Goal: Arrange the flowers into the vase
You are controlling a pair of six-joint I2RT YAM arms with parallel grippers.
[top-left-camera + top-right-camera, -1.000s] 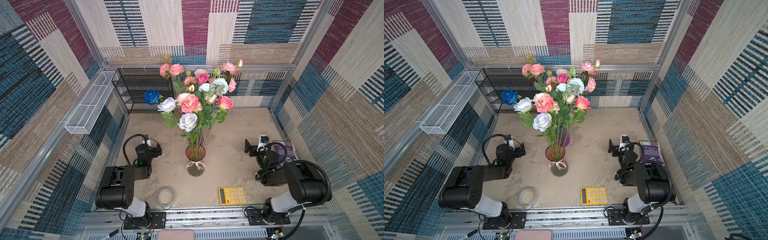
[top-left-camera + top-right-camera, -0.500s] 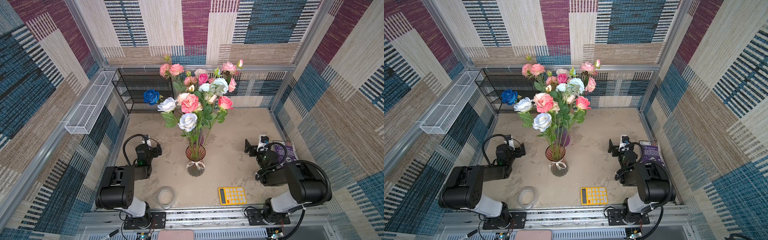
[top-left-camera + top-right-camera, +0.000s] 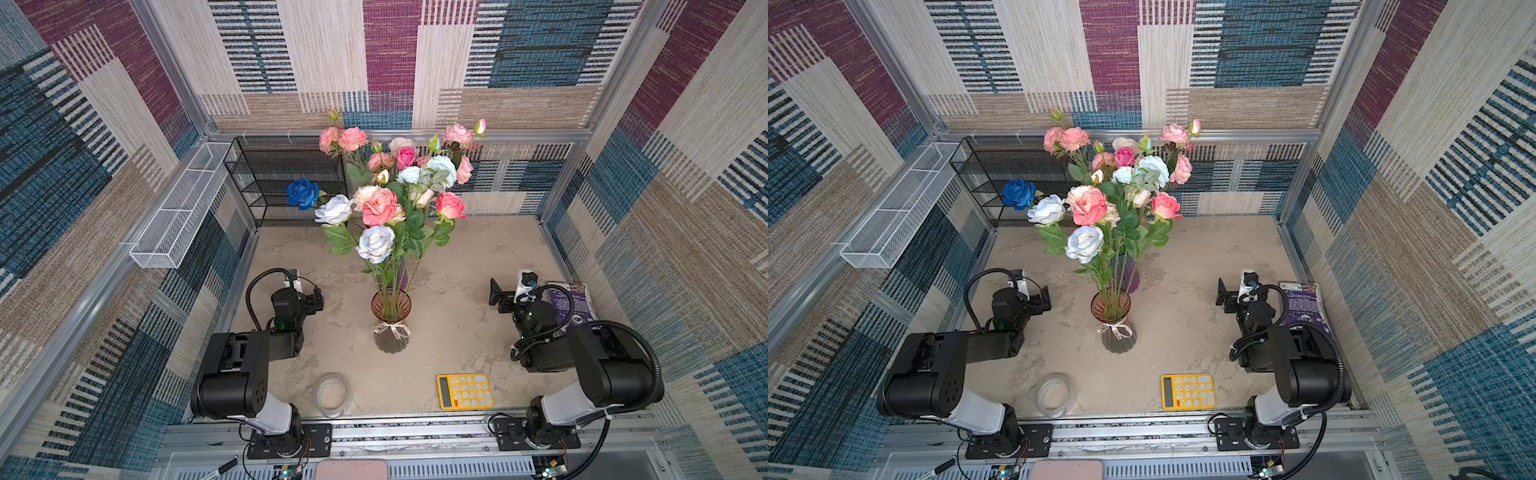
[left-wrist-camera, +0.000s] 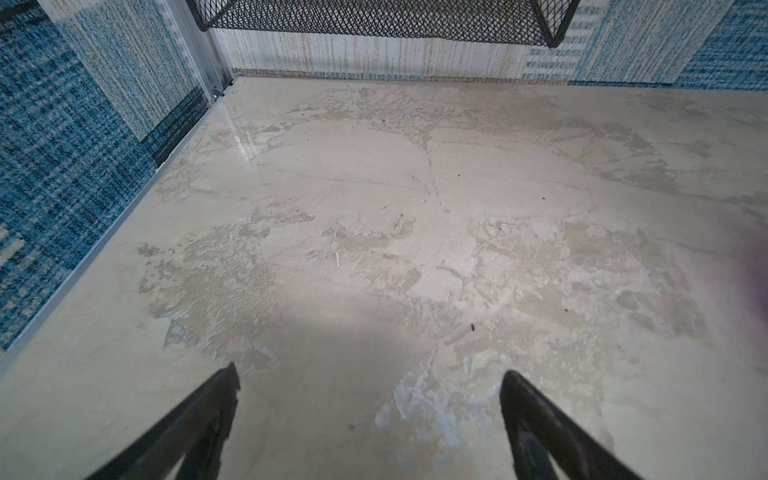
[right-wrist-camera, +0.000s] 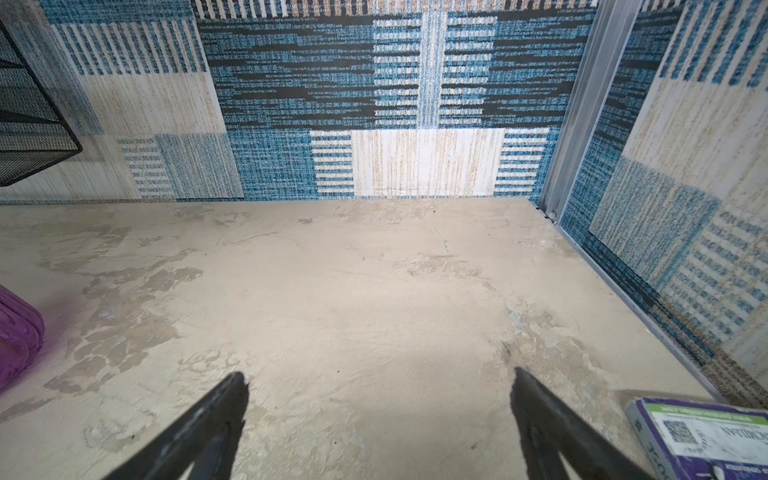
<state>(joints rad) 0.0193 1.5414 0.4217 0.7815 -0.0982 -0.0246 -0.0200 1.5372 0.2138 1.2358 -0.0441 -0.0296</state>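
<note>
The flowers (image 3: 380,208) (image 3: 1090,205), roses in pink, peach, white, pale blue and one deep blue, stand bunched in the reddish glass vase (image 3: 391,320) (image 3: 1116,328) at the middle of the table. Their stems go down into its mouth. My left gripper (image 3: 311,297) (image 3: 1040,297) rests low to the vase's left, open and empty, with only bare table between its fingertips in the left wrist view (image 4: 370,374). My right gripper (image 3: 509,286) (image 3: 1235,286) sits to the vase's right, also open and empty (image 5: 380,376).
A purple vase (image 3: 1127,272) (image 5: 16,332) stands just behind the reddish one. A yellow calculator (image 3: 464,391) and a clear tape roll (image 3: 331,395) lie near the front edge. A purple packet (image 3: 571,303) (image 5: 702,436) lies beside the right arm. A black mesh shelf (image 3: 286,178) stands at the back left.
</note>
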